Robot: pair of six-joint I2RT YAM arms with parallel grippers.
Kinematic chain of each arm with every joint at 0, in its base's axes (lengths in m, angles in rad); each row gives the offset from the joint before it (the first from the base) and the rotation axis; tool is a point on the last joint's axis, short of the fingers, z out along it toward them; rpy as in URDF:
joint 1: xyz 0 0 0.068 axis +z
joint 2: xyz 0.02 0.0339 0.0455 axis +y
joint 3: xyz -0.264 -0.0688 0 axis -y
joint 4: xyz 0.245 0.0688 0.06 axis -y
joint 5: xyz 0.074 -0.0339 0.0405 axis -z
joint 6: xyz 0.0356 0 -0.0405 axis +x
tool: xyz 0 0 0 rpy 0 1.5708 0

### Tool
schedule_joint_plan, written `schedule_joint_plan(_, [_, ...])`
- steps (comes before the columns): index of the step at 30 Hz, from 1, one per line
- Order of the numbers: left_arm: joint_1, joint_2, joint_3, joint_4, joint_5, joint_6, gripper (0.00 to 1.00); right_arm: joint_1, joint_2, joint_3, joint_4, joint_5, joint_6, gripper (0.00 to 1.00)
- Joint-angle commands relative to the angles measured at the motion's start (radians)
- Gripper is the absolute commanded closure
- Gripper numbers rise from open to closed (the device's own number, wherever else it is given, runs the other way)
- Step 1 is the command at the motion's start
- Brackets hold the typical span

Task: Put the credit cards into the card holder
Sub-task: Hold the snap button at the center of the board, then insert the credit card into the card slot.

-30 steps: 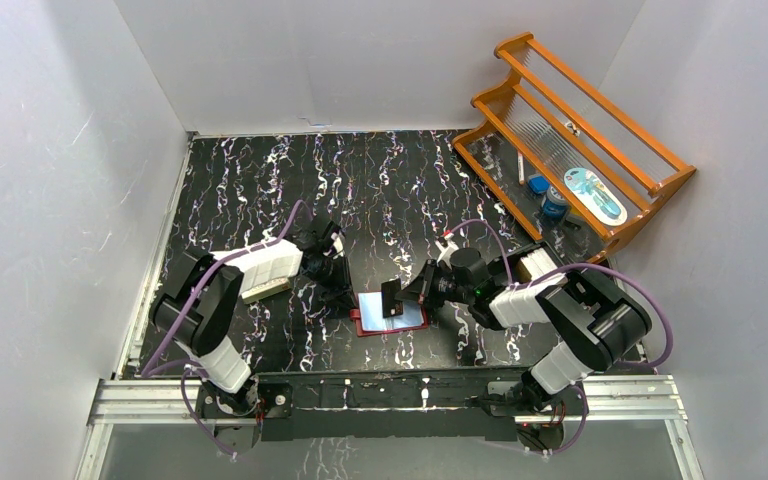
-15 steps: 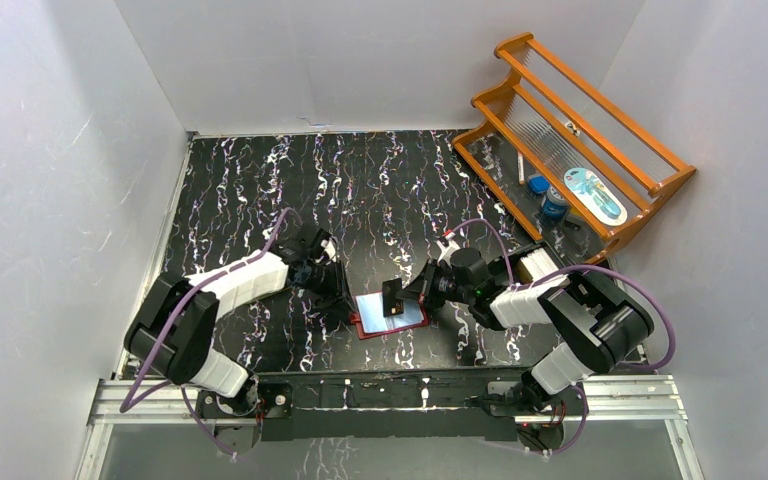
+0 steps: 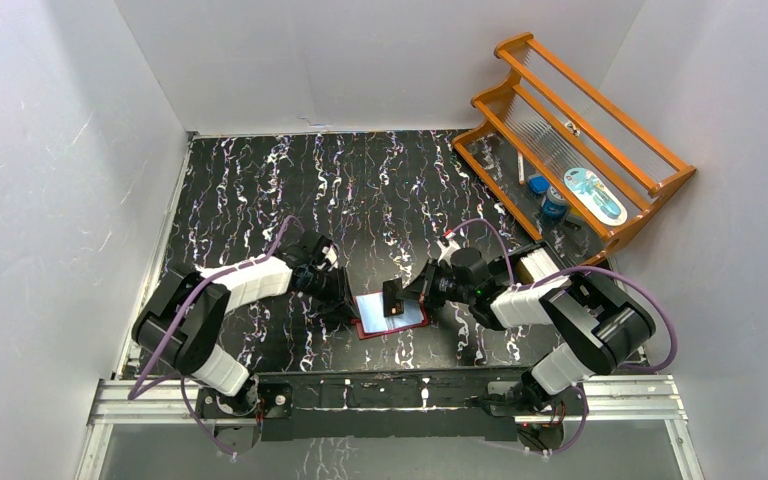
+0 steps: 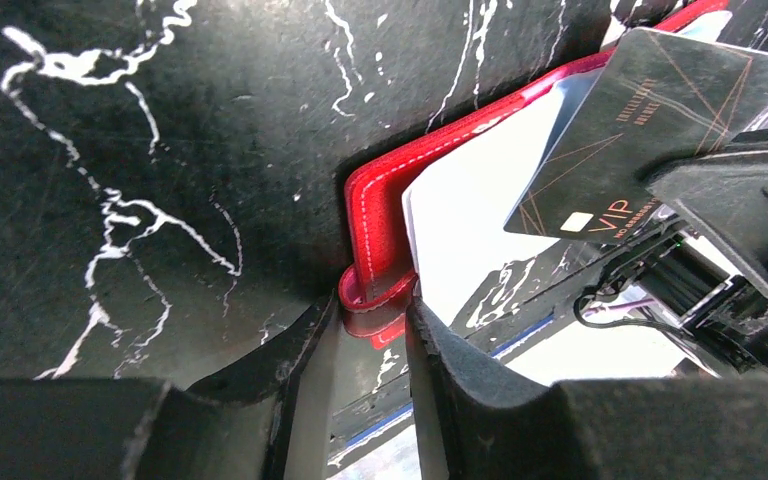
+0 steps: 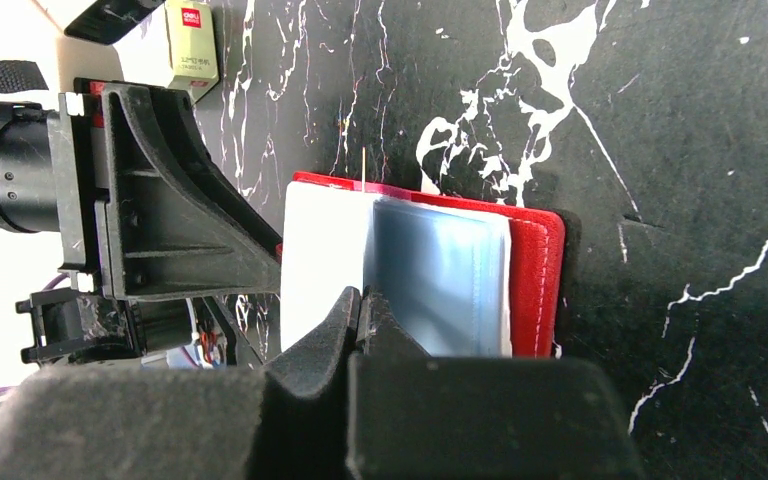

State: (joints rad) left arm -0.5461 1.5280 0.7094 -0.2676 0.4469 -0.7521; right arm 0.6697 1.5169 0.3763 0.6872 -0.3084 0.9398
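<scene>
Comparing with a second back, the biggest shift is seen in the left arm (image 3: 245,280). It's been shifted a little way across the black marbled table (image 3: 260,180), so the left gripper (image 4: 370,320) is now parked right at the left edge of the card holder (image 5: 535,280). Its fingers have been spread too. They're set either side of the little red tab (image 4: 362,295) on the holder's edge, and nothing is being pinched yet.

The holder itself has been turned slightly. It's laid open flat on the table between the two grippers, near the front edge, clear bluish pockets up. Something white is tucked inside (card or liner, can't be told).

The right gripper (image 5: 362,300) hasn't been budged. Its fingers are pressed together on a dark card (image 4: 650,110) with VIP printed on it, held tilted just above the open pockets.

So it's judged that the holder is about to be pinned by that tab, so the card can be slid in without everything skating away. This card isn't slotted yet.
</scene>
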Motion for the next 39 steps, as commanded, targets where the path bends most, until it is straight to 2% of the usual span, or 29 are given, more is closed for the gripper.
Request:
schedule_joint_plan(1, [-0.005, 0.039, 0.003, 0.04, 0.026, -0.013, 0.7, 0.005, -0.026, -0.008, 0.023, 0.005, -0.008, 1.0])
schedule_joint_plan(5, [-0.006, 0.052, -0.002, 0.043, 0.017, -0.017, 0.9, 0.005, -0.036, -0.018, 0.028, 0.005, -0.004, 1.0])
schedule_joint_plan(9, [-0.006, 0.048, -0.007, 0.045, 0.012, -0.014, 1.0, 0.006, -0.037, -0.019, 0.03, 0.007, -0.01, 1.0])
schedule_joint_plan(23, [-0.006, 0.049, -0.012, 0.047, -0.002, -0.006, 1.0, 0.006, -0.01, -0.104, 0.112, -0.064, 0.054, 1.0])
schedule_joint_plan(34, [-0.005, 0.059, 0.001, 0.049, 0.006, -0.005, 1.0, 0.019, 0.072, -0.062, 0.174, -0.128, 0.082, 0.98])
schedule_joint_plan(37, [-0.006, 0.057, 0.001, 0.048, 0.006, -0.007, 1.0, 0.023, 0.09, -0.021, 0.118, -0.126, 0.073, 0.92])
schedule_joint_plan(39, [-0.006, 0.057, 0.002, 0.048, 0.006, -0.009, 1.0, 0.029, 0.075, 0.045, -0.028, -0.1, 0.032, 0.79])
